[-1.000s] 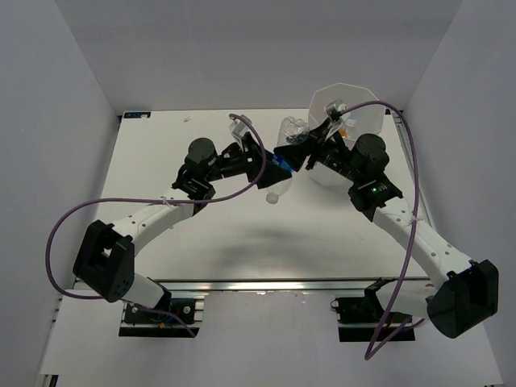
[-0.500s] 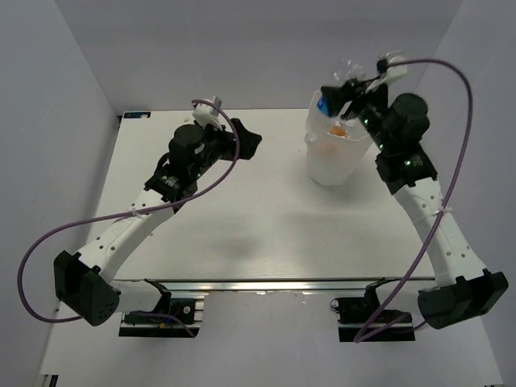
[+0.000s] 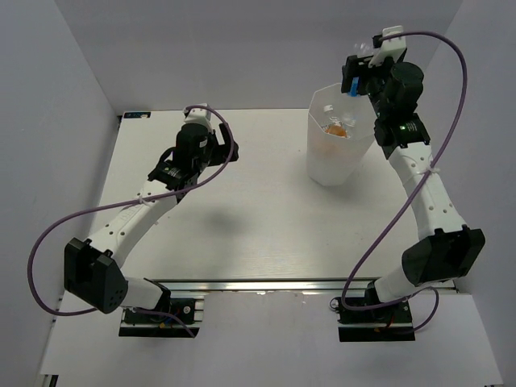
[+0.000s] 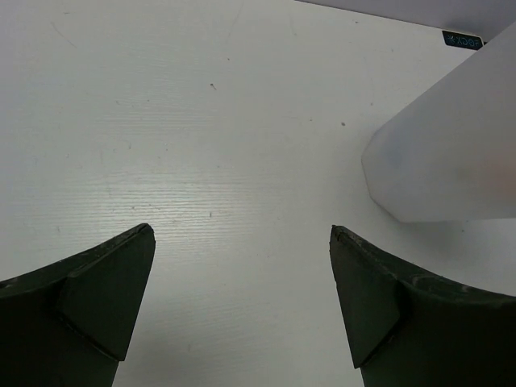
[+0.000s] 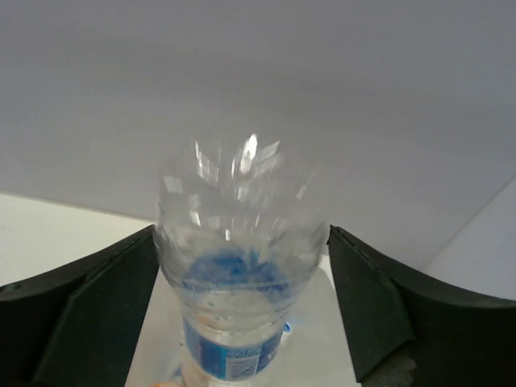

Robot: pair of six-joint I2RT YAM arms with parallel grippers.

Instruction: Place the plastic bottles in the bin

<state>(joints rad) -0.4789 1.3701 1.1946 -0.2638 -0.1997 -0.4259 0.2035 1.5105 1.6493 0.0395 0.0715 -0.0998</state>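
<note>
change noted: a second ago both arms met near mid-bench; the right arm has since lifted away to the 1 o'clock corner and the left arm has pulled back toward 9 o'clock.

right end effector (image 3: 355, 79): almost fully open, its fingers (image 5: 97, 306) spread around a clear plastic bottle with a blue label (image 5: 234, 282). it is raised above the 12 o'clock rim of the tall white faceted plastic bin (image 3: 330, 165). the wrist view shows pale bin surface below the bottle, so the bottle is judged to be over or very near the opening. just being released.

left end effector (image 4: 242, 242): spread wide, nothing between the fingers, touching nothing, above the white bench (image 3: 258, 210) with the bin wall at its 2 o'clock.

bin contents: a short orange bottle (image 3: 339, 127) and at least one clear bottle show inside; the count cannot be confirmed.

assessment: no loose bottle shows on the bench in the top view, so the bottle being released is judged to be the last. remaining step: the bottle drops into the bin.
</note>
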